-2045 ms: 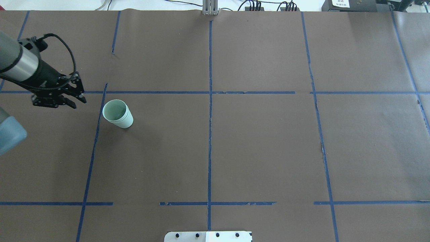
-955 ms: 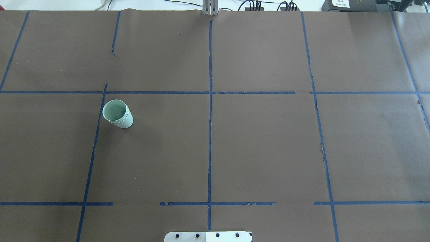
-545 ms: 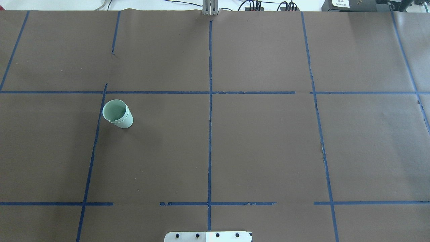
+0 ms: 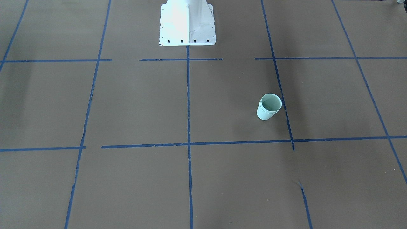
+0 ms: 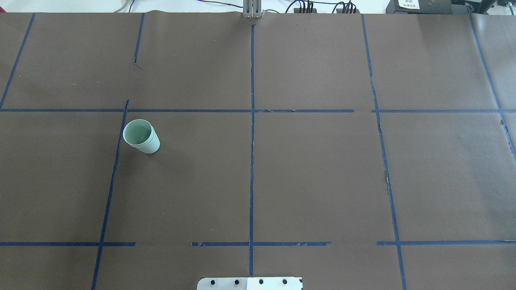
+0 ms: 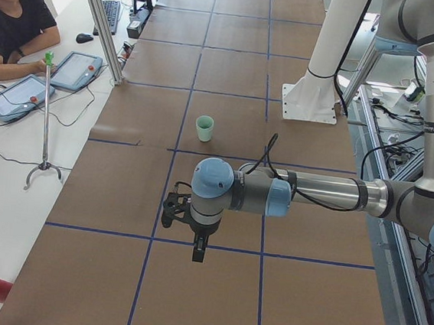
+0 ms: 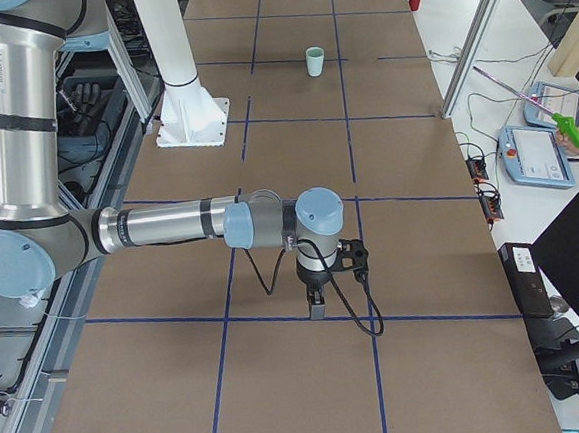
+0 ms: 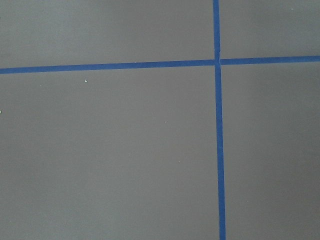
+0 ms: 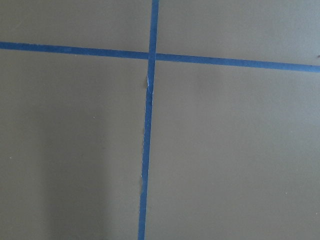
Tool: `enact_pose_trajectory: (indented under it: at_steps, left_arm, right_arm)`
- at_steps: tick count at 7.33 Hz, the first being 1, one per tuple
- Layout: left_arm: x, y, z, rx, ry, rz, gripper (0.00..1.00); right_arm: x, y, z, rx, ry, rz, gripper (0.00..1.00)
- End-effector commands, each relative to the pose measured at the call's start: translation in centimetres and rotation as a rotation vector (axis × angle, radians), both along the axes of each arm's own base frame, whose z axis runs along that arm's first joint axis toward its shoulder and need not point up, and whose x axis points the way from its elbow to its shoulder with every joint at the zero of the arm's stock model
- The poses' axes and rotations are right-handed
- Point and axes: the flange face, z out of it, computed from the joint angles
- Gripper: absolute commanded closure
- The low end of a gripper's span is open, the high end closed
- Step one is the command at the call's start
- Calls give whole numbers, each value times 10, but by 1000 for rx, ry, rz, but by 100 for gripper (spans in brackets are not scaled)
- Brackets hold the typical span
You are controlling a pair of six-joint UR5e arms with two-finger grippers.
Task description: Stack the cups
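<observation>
The two pale mint-green cups [image 5: 141, 137] stand upright, one nested in the other, on the brown paper at the table's left half; two rims show close together. The stack also shows in the front-facing view [image 4: 269, 107], the left view [image 6: 204, 127] and the right view [image 7: 314, 61]. My left gripper [image 6: 198, 251] points down over the table's left end, well away from the cups, and I cannot tell whether it is open. My right gripper [image 7: 317, 307] points down over the right end, and I cannot tell its state either. Both wrist views show only paper and tape.
Blue tape lines [image 5: 252, 141] divide the brown paper into squares. The white robot base plate [image 4: 187, 22] sits at the table's near middle. An operator [image 6: 16, 12] sits beside tablets [image 6: 76, 70] and a thin stand [image 6: 47, 115] off the far edge.
Two seconds ago my left gripper was partly open just left of the cups in the overhead view. It then withdrew out of that view. The cups have not moved.
</observation>
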Motion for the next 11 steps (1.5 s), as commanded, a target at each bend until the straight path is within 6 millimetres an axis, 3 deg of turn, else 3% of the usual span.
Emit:
enact_pose_trajectory:
  at_steps: [1, 5, 11]
  left_arm:
    - [4, 4, -3, 3, 39, 4, 0]
    - [8, -1, -4, 55, 90, 16, 0]
    - [9, 4, 17, 9, 87, 20, 0]
  right_arm:
    - [0, 0, 0, -1, 0, 0, 0]
    - [0, 0, 0, -1, 0, 0, 0]
    - [0, 0, 0, -1, 0, 0, 0]
